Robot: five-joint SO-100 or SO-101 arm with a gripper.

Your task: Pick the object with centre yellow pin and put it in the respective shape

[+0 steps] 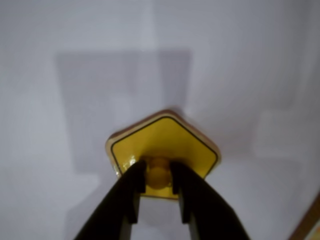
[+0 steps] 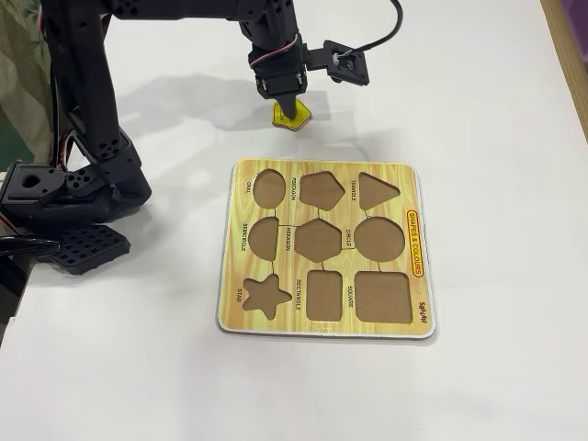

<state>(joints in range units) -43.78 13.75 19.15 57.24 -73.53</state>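
Fingers (image 1: 159, 176) clamped on the peg (image 1: 158, 175) of the yellow pentagon (image 1: 165, 142), one black finger on either side. The pentagon sits right at the fingertips, and whether it touches the white worktop (image 1: 240, 60) is unclear. In the fixed view the board (image 2: 418, 276) lies near the fingers, toward the camera, its brown pentagon cut-out (image 2: 322, 190) empty in the top row, between oval and triangle.
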